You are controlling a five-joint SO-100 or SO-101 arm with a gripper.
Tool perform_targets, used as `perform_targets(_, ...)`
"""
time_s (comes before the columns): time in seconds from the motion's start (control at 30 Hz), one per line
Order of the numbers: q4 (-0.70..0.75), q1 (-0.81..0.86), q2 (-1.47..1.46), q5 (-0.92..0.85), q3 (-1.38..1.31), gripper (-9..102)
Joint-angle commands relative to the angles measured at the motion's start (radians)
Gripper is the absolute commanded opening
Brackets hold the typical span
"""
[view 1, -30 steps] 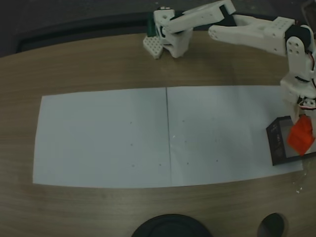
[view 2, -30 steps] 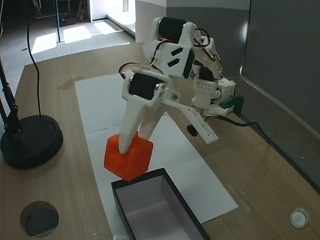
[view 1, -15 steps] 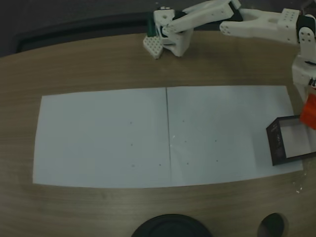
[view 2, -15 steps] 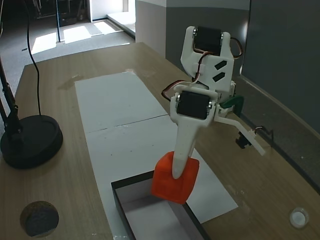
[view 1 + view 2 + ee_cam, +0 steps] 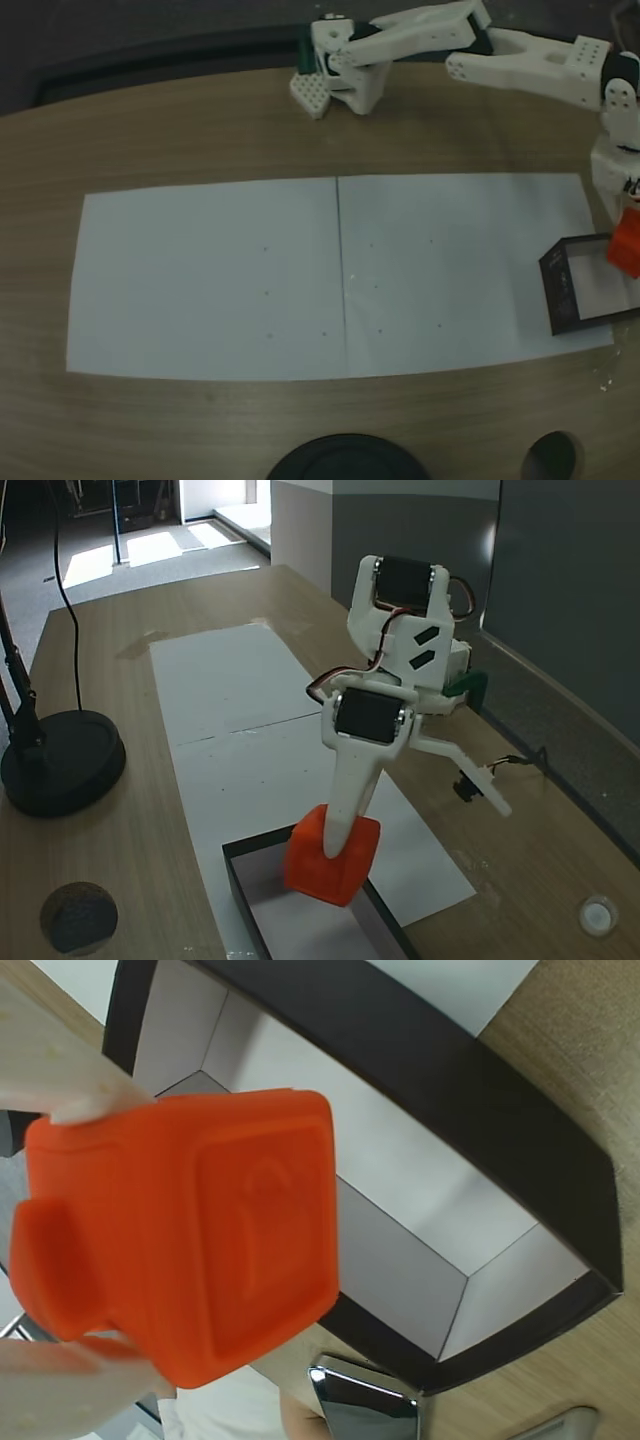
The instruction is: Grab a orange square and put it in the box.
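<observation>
I hold the small bright orange-red moulded block (image 5: 332,857) clamped in the white gripper (image 5: 336,852) just over the shallow black-walled, white-floored box (image 5: 500,1140); it looks light, rigid and smooth-faced, so opposite flat sides seem the safest hold.

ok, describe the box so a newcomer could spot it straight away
Start at the white paper on the wooden table and follow it to the end below the arm. The box sits there: a shallow black-walled tray with a pale floor, the orange block held over it.
</observation>
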Motion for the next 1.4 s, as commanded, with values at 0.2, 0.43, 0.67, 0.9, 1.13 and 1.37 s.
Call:
perform_targets(0.2,-0.023,0.014,0.026,-0.034,-0.075,9)
perform_targets(0.43,-0.02,0.012,0.026,-0.003,-0.066,9)
perform_targets(0.67,-0.012,0.012,0.026,0.0,-0.066,9)
perform_targets(0.9,-0.009,0.012,0.032,0.043,-0.071,24)
perform_targets(1.13,-0.008,0.012,0.035,0.072,-0.067,33)
perform_targets(1.37,0.049,0.066,0.084,0.008,-0.112,12)
